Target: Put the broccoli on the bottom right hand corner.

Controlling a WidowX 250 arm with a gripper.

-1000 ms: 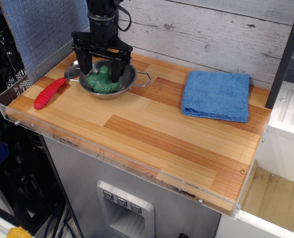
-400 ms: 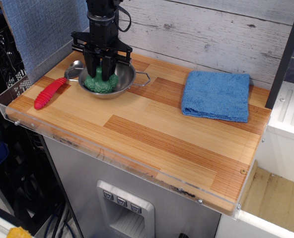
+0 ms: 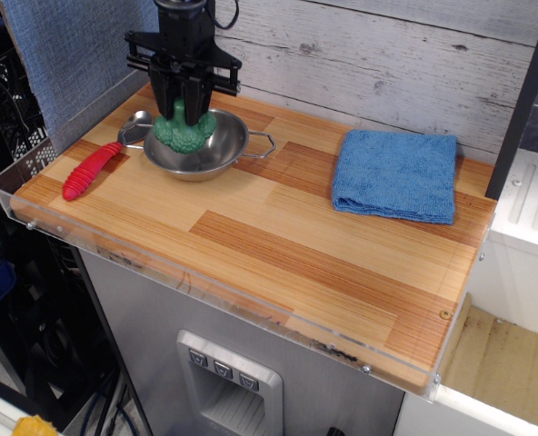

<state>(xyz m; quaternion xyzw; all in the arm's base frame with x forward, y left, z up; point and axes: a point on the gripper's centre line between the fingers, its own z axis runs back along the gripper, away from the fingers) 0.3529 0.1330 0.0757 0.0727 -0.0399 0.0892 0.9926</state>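
- The broccoli [image 3: 184, 134] is up off the floor of the steel bowl [image 3: 216, 156] now. A second ago it was sitting low in the bowl with your gripper's fingers spread wide on either side of it; a bit later they'd pinched in on it, and now the whole thing rides higher.
- Your gripper [image 3: 184, 102] is clamped on the broccoli's stem, fingers drawn close together, floret head hanging down just above the bowl's left side. Can't tell if the bottom of the floret still brushes the bowl or not.
- Arm-wise, it comes straight down from the top of the frame at the back-left of the table, wrist vertical, fingers pointing down. It sits a touch higher in the frame than it did a moment ago.
- The bowl hasn't shifted, its wire handle still pokes out to the right.
- The red-handled spoon [image 3: 93, 169] lies just left of the bowl, same place as before, its metal end beside the bowl's rim.
- The blue towel [image 3: 396, 174] is folded at the back right, well apart from the bowl, unchanged.
- The bottom right hand corner [image 3: 423, 341] of the striped wood top, with the small brass screw [image 3: 444, 314] near the acrylic edge, is far across the table from the broccoli.
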